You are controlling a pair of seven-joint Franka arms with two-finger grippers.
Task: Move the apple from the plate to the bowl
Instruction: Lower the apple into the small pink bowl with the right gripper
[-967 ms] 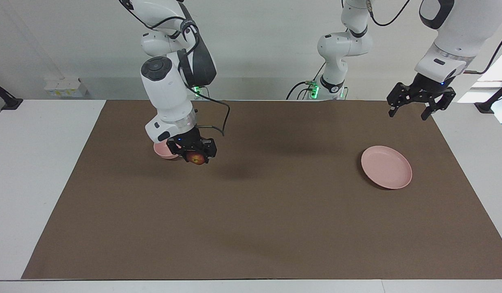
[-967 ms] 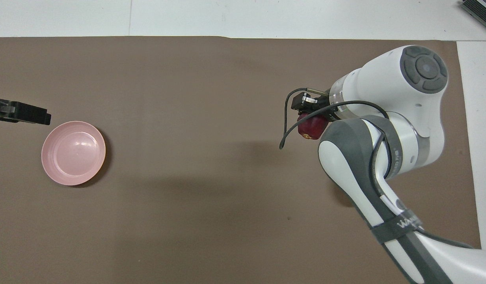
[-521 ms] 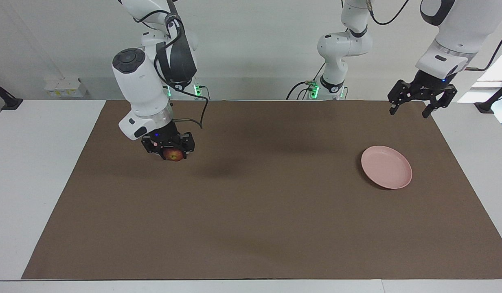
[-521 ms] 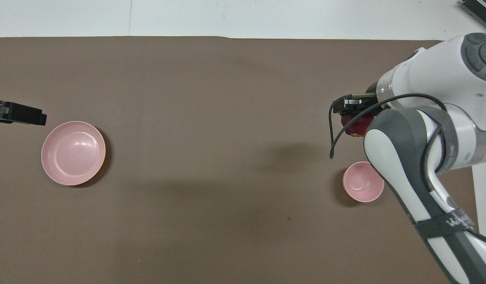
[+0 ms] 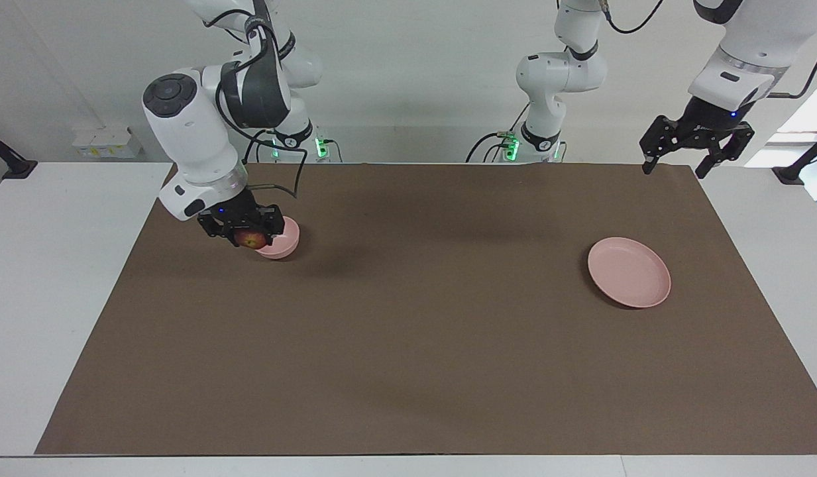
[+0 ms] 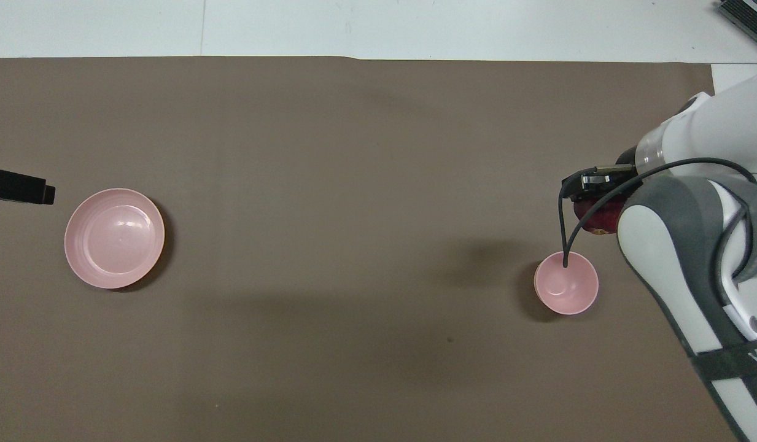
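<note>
The right gripper point(image 5: 241, 235), clamped on the apple point(image 5: 248, 239), has swung toward the right arm's end of the table and now hangs beside the bowl point(image 5: 280, 243), not over it. The plate point(image 5: 629, 272) sits bare, well apart. The left gripper point(image 5: 697, 142) waits, fingers spread.

Brown mat point(image 5: 408, 344): bare between bowl point(image 5: 282, 244) and plate point(image 5: 629, 271), well apart at either end. Right gripper point(image 5: 241, 232) with apple point(image 5: 248, 239) crowds the bowl's rim. Left gripper point(image 5: 696, 142), fingers spread, hangs high by the mat's side edge.
</note>
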